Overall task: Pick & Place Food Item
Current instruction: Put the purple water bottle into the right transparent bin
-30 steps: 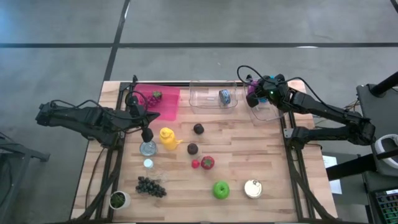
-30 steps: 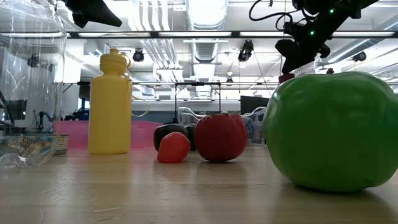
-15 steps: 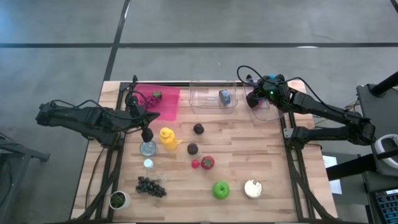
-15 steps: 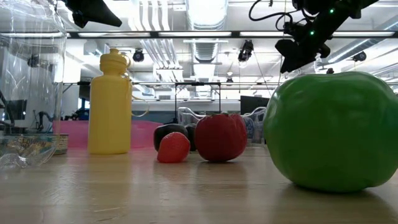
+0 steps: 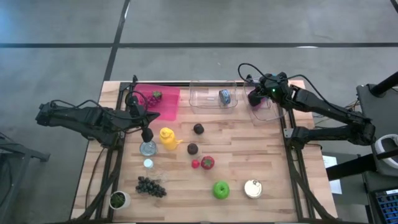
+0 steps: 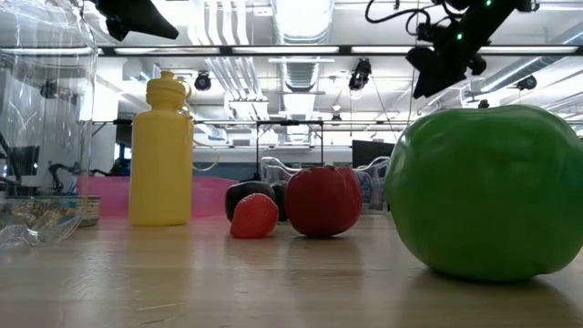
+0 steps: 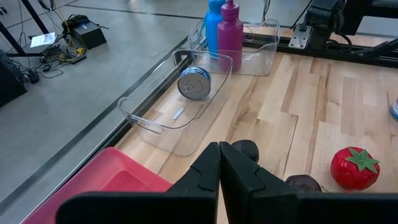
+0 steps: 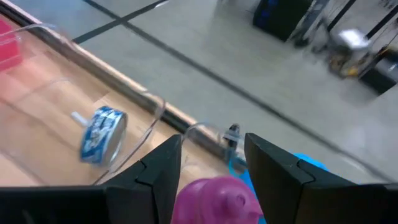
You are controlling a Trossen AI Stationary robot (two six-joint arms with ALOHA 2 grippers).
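Overhead and wrist views of a wooden tabletop [image 5: 261, 155] with two dark robot arms.

At the left edge, the left arm waits. The left gripper [image 5: 147, 132] hangs over the left half of the tabletop, just beside a yellow bottle [image 5: 166, 137]. Its fingers [image 7: 205, 171] are pressed together and hold nothing.

A pink tray [image 5: 171, 109] sits at the far left corner. To its right, along the far edge, a clear bin [image 5: 211, 107] holds a blue can [image 5: 224, 96] lying on its side. Loose play food lies mid-table, including a red fruit [image 5: 208, 162] and, nearer the front edge, a green apple [image 5: 221, 190].

At the far right corner stands a second clear bin [image 5: 268, 114]. In it a magenta bottle [image 7: 229, 28] stands upright, touching or just beside a blue bottle [image 7: 213, 28]. The magenta bottle is a drinks bottle, not a food, but it is what the working arm attends to. Its long axis is vertical and its cap points straight up.

The right gripper [image 8: 212, 146] hovers directly above that cap. Its fingers [image 8: 155, 174] are parted, one on each side of the cap, and appear to grip nothing.

This looks like a release. To finish well, the fingers should spread enough to clear the cap on both sides, and the gripper should then rise straight up along the bottle's axis. Any sideways drift could tip the bottle against its blue neighbour or the bin wall.
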